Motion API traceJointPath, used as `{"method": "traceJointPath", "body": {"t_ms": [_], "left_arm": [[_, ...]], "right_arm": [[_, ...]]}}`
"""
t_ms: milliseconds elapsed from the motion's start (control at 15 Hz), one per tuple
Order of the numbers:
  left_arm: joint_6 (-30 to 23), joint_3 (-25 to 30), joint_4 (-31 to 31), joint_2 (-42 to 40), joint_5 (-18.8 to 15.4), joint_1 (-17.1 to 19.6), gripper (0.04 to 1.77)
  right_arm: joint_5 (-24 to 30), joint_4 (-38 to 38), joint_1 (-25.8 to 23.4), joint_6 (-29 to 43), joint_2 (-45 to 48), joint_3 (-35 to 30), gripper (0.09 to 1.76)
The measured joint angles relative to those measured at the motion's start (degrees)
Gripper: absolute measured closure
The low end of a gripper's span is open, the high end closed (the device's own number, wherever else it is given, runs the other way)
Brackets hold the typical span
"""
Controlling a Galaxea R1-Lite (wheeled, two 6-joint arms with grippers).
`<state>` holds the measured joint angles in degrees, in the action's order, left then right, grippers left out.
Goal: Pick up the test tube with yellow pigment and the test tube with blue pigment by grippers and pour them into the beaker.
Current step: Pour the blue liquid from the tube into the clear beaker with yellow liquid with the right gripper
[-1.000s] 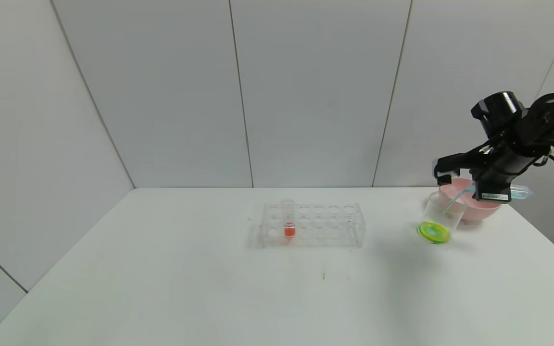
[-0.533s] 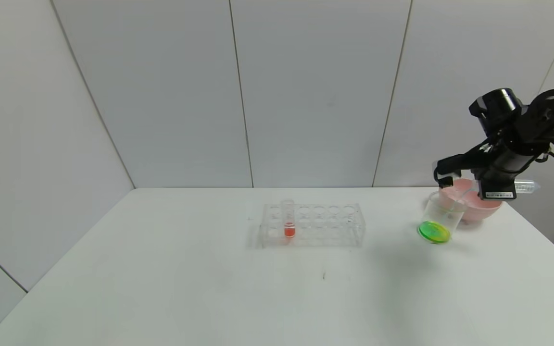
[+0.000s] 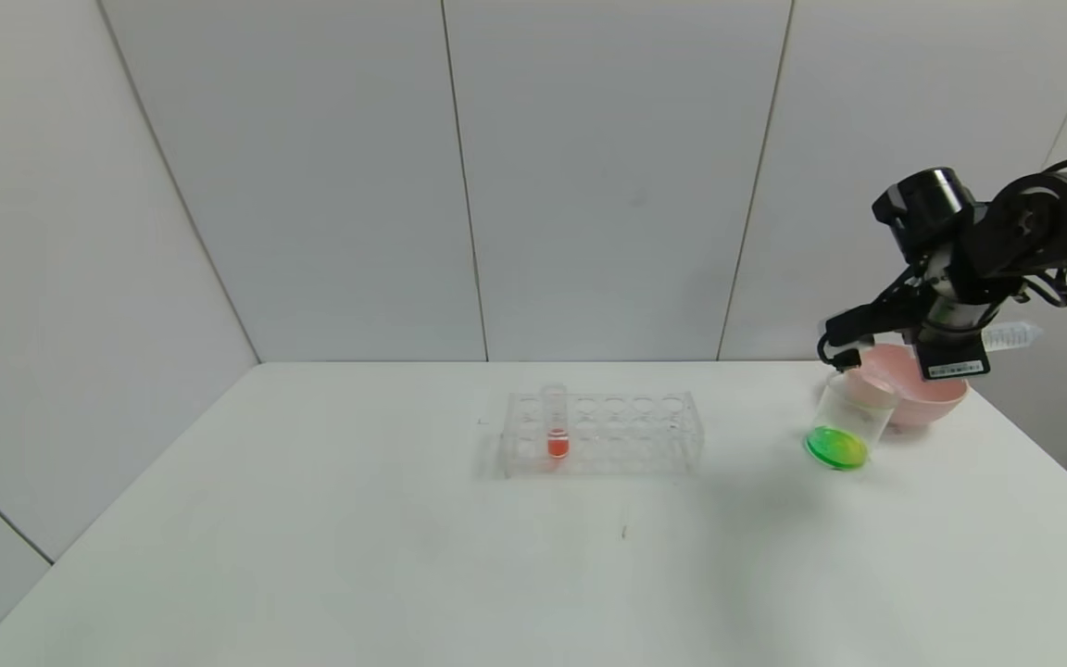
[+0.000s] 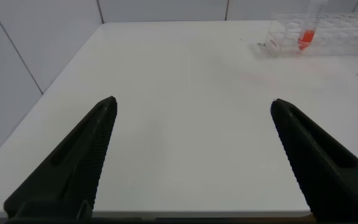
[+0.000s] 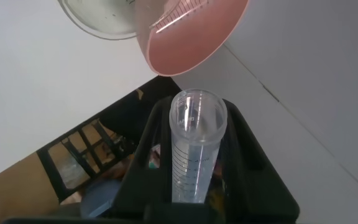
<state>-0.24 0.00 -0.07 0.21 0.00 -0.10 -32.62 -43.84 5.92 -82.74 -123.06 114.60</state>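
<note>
**Second pour finished — emptied tube to be put away**

The left gripper (image 4: pixel 191 162) hangs parked over bare table (image 3: pixel 311 556) at the left, its two fingers spread well apart and holding nothing.

At mid-table stands the clear tube rack (image 3: pixel 602 434). One tube of orange-red liquid (image 3: pixel 557 428) sits upright near its left end; the other holes appear vacant. This tube is no part of the task.

Further right, the beaker (image 3: pixel 850 419) stands on the table, just in front of the pink bowl (image 3: pixel 922 389). Its bottom holds a green pool with a yellow edge — by my reading, yellow and blue pigment already mixed.

Above the bowl and beaker, the right gripper (image 3: pixel 946 338) is clamped on the test tube with blue pigment (image 5: pixel 192 146), held roughly level with its mouth toward the beaker. The tube looks drained; no blue column shows. The test tube with yellow pigment lies emptied in the pink bowl.

Judgement: pouring is essentially done. The next move calls for carrying the tube away without clipping the beaker rim, then releasing it somewhere it cannot roll.
</note>
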Motion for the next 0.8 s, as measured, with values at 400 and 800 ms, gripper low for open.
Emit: {"method": "traceJointPath", "body": {"t_ms": [400, 800], "left_arm": [[0.0, 0.0, 0.0, 0.0, 0.0, 0.0, 0.05], [0.0, 0.0, 0.0, 0.0, 0.0, 0.0, 0.05]], "right_arm": [[0.9, -0.5, 0.8, -0.7, 0.2, 0.0, 1.34], [39.2, 3.7, -5.7, 16.8, 1.8, 0.0, 1.34]]}}
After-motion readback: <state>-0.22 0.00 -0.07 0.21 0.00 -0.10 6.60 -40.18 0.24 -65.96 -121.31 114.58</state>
